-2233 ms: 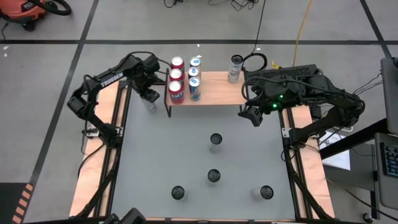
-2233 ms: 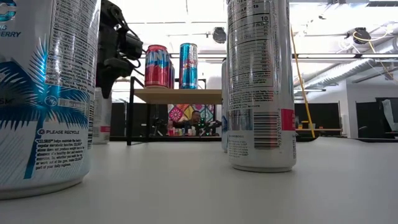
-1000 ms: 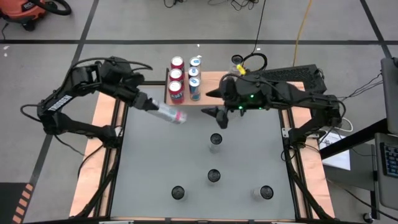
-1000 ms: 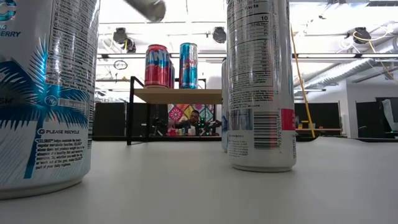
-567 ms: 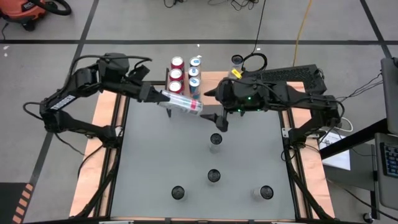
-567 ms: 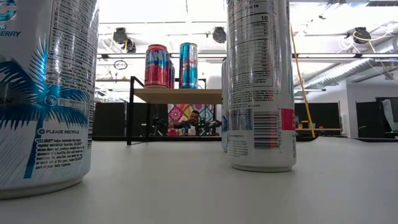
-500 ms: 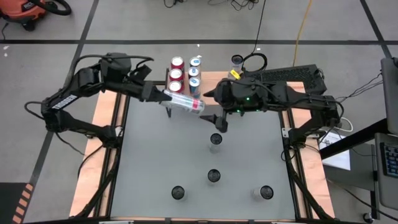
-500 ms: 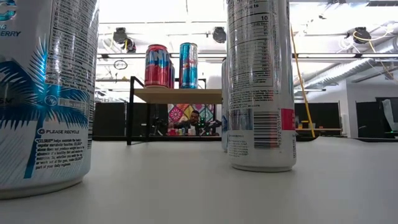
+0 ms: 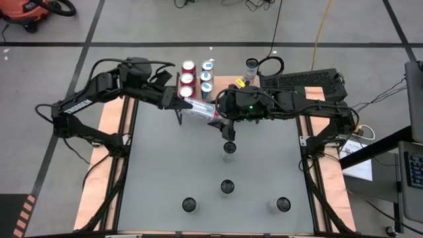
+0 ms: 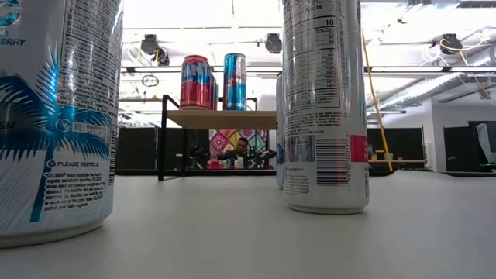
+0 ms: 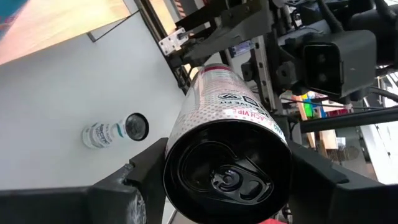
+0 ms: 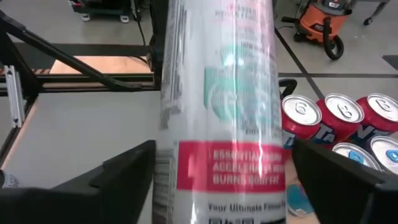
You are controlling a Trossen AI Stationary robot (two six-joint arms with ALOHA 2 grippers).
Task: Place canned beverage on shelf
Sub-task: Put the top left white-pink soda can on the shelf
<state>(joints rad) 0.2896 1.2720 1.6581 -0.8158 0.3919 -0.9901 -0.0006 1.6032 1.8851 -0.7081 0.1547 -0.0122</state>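
Note:
A slim white can with a red band (image 9: 200, 110) hangs nearly level in the air in front of the shelf (image 9: 231, 96). My left gripper (image 9: 180, 104) is shut on it. Its top end with the pull tab (image 11: 227, 177) faces the left wrist camera. My right gripper (image 9: 219, 118) is open. Its fingers (image 12: 127, 177) stand on either side of the can's other end (image 12: 219, 124). The shelf (image 10: 225, 118), a wooden top on black legs, bears red cans (image 9: 188, 80) and blue cans (image 9: 207, 77) at its left end. My left gripper pinches the can near its top end (image 11: 175, 163) between its two fingers, one on each side of the round wall. The fingers come from the table's left, slanting a little down, and lie along the can. The can juts out toward the right gripper, clear of the table.
Several cans stand upright on the grey table: one (image 9: 229, 149) just below the right gripper, one (image 9: 227, 188) nearer the middle, and two at the near edge (image 9: 190, 205) (image 9: 283, 205). One more can (image 9: 251, 65) stands on the shelf's right end. Two cans (image 10: 324, 101) fill the low view.
My left gripper has carried the can toward the table's right and tipped it from upright to nearly level. My right gripper has gone toward the table's left, rolling at the wrist; its fingers now stand around the can's free end.

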